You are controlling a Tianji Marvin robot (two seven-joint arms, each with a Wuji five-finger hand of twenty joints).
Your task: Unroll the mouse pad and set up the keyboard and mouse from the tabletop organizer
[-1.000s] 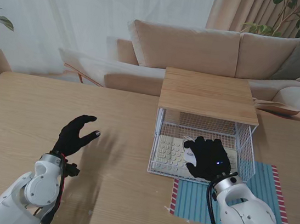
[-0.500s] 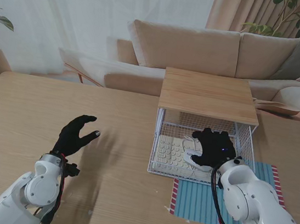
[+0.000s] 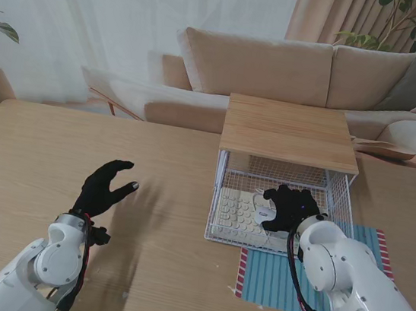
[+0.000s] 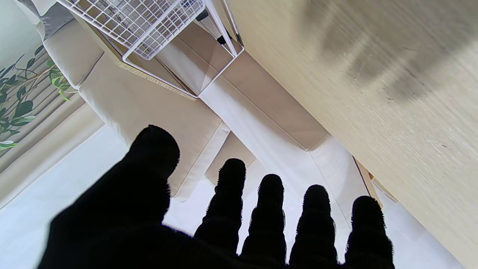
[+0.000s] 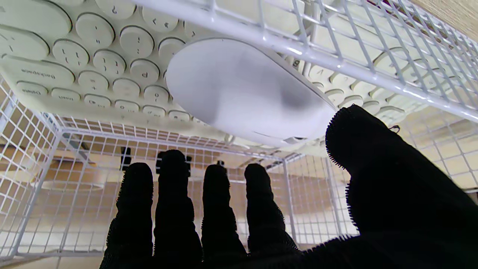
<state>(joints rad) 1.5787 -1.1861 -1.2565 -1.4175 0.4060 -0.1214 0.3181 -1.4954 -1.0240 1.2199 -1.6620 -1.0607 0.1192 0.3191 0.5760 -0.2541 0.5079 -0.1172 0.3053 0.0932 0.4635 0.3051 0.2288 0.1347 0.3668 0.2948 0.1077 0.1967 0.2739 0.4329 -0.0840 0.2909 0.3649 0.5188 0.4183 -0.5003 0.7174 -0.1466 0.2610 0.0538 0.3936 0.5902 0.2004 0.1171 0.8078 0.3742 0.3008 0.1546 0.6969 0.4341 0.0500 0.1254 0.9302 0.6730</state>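
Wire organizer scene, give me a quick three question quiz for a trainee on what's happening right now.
1. True or false: the mouse lies on the keyboard inside the wire organizer.
2. Which hand reaches into the organizer: A) left hand B) right hand?
3. Fill in: the striped mouse pad lies flat on the ____, nearer to me than the organizer.

Key: 1 true. 2 B; its fingers are spread above the mouse, not closed on it, while the left hand hovers open, apart from everything. 3 table.
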